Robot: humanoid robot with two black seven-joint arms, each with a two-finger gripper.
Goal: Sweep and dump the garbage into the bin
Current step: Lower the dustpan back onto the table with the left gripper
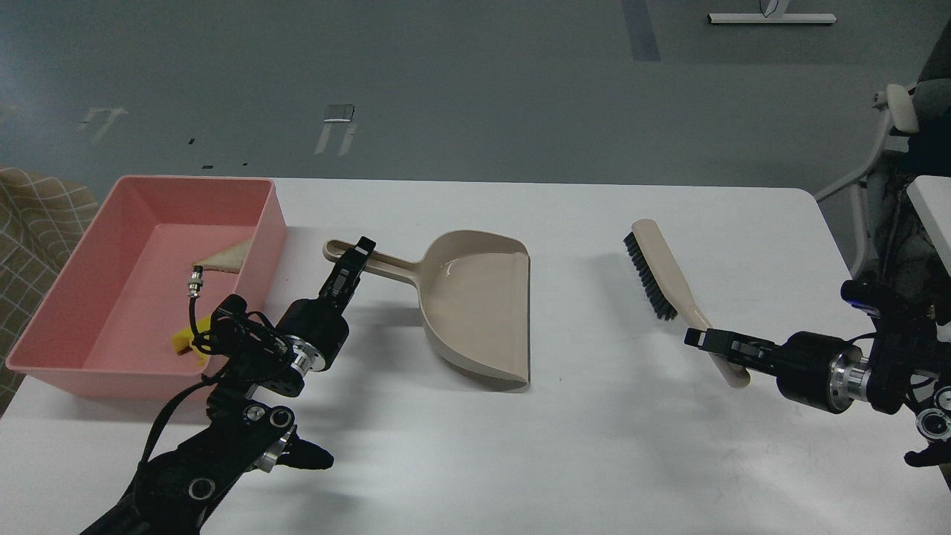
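Note:
The salmon-pink bin stands at the table's left. Inside it lie the pale-beige bread-like slice and the yellow sponge piece, partly hidden behind my left arm. My left gripper is shut on the handle of the beige dustpan, which sits low on the table right of the bin, mouth facing right. My right gripper is shut on the handle of the beige black-bristled brush, held at the right of the table.
The white table runs to a rounded far right corner. A chair stands beyond the right edge. A checked fabric lies left of the bin.

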